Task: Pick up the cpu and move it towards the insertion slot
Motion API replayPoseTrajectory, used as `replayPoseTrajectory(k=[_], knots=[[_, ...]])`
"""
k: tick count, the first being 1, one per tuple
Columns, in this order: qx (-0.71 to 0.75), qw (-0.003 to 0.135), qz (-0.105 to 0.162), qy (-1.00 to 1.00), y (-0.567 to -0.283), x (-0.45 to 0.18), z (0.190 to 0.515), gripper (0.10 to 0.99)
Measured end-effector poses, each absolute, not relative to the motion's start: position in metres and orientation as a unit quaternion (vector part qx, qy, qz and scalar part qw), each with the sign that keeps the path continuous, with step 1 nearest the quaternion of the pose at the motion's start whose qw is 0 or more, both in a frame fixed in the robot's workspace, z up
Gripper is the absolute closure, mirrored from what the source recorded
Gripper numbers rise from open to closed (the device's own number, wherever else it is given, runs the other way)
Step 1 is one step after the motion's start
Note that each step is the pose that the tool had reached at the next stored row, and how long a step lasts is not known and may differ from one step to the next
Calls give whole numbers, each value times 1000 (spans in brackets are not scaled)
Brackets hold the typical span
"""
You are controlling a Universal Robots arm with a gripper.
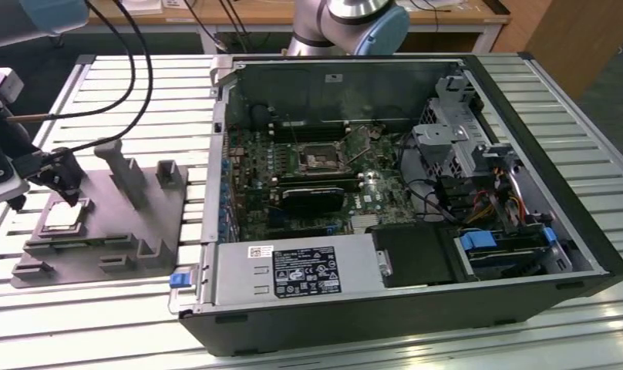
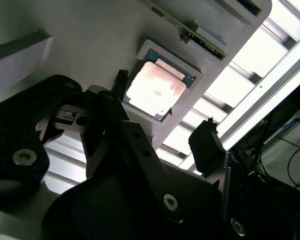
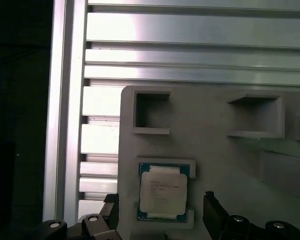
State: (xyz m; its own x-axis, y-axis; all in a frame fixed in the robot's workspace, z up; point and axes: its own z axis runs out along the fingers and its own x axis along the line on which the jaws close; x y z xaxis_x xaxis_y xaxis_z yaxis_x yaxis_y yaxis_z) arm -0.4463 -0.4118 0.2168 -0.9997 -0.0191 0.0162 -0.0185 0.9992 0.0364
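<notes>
Directly above the cpu (image 3: 163,194), which is lying flat in its tray (image 3: 230,165) recess, the end effector (image 3: 160,198) is hovering, fingers spread and straddling it.

in the exterior view the gripper (image 1: 46,199) runs off the exterior view's left edge, the arm (image 1: 348,23) off the top edge. the insertion slot (image 1: 320,159) is too small to tell its contacts. in the second wrist view the gripper covers part of the grey tray (image 2: 90,40) (its near side is hidden). in the first wrist view the picture's edge cuts both fingers (image 3: 210,210).
</notes>
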Motion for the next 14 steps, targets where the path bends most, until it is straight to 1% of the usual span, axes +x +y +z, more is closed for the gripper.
replayPoseTrajectory(k=[14], knots=[[9,8,-12,-1000,-412,-444,194,322]])
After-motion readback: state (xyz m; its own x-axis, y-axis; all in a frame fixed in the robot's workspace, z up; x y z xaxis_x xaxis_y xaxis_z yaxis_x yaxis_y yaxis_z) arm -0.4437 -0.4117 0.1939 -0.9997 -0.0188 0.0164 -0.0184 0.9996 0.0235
